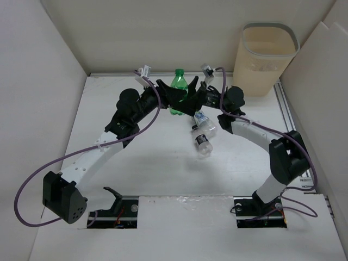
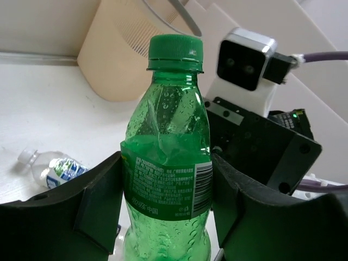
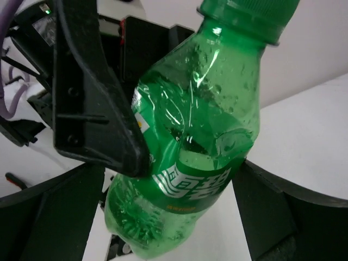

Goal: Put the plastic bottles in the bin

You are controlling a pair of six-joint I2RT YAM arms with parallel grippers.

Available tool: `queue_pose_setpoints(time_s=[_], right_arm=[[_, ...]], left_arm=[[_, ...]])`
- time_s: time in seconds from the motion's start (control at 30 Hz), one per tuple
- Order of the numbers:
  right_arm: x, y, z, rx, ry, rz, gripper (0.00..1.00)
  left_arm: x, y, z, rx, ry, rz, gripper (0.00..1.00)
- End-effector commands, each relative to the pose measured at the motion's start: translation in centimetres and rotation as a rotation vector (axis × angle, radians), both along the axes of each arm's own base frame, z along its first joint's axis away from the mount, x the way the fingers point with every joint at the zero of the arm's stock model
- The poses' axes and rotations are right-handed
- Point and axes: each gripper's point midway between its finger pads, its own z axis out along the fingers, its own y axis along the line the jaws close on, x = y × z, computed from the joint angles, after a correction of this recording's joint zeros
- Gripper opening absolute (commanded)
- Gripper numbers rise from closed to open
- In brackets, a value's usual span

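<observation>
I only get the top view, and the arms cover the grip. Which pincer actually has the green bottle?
Observer: The left pincer clamps the green bottle, one finger on each side of its label.
Operator: And the right one?
Observer: The right pincer flanks the bottle's lower half; I cannot tell whether it touches.
Operator: Is the bottle being crushed?
Observer: Its wall is dented just above the label.
</observation>
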Motion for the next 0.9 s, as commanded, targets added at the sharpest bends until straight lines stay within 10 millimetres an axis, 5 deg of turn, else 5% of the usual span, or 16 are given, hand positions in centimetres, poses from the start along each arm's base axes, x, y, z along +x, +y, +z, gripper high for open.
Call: queue_pose_setpoints(time_s=[0.0,0.1,0.2,0.27,0.33,0.37,0.53,0.67,0.7,0.73,0.8,0.83,0.87], right_arm=[[-0.5,1.2,3.7,0.079,-0.1,0.018,1.0],[-1.1,2.2,3.8,0.079,-0.098,0.044,0.93],[-0.9,2.3,3.4,0.075,-0.09,0.044,0.47],[-1.1,2.3,3.4,0.07,-0.092,0.052,0.19],[-0.9,2.4,2.9,0.053,-0.073,0.049,0.03],[-0.2,2.2,2.5,0.043,-0.06,0.027,0.0],[3.7,-0.4,1.7,-0.026,-0.024,-0.129,0.0],[10.3,-6.0,2.8,-0.061,0.036,-0.374,0.0],[12.5,-8.9,5.1,-0.048,0.011,-0.466,0.0],[14.6,-10.2,3.8,-0.087,0.077,-0.52,0.0],[18.3,-15.0,4.8,-0.082,0.106,-0.657,0.0],[19.4,-16.5,7.1,-0.062,0.084,-0.703,0.0],[21.0,-17.8,6.9,-0.05,0.121,-0.735,0.0]], left_arm=[[-0.8,-0.8,1.3,-0.045,-0.055,-0.062,0.0],[-0.8,-0.8,1.1,-0.051,-0.049,-0.063,0.0],[-0.3,-0.5,1.2,-0.041,-0.048,-0.033,0.0],[0.1,-0.3,1.0,-0.038,-0.037,-0.005,0.19],[0.5,0.4,1.9,-0.046,-0.059,0.043,0.52],[0.8,0.7,1.5,-0.04,-0.045,0.066,1.0],[2.7,3.1,4.7,-0.048,-0.055,0.238,1.0],[3.9,7.3,5.0,-0.059,0.025,0.477,1.0],[3.9,7.7,5.0,-0.058,0.045,0.498,1.0],[3.8,8.0,5.6,-0.058,0.046,0.511,1.0],[3.8,8.2,4.6,-0.03,0.074,0.521,1.0],[3.8,8.2,4.4,-0.023,0.08,0.522,1.0],[3.7,8.2,3.3,-0.007,0.095,0.522,1.0]])
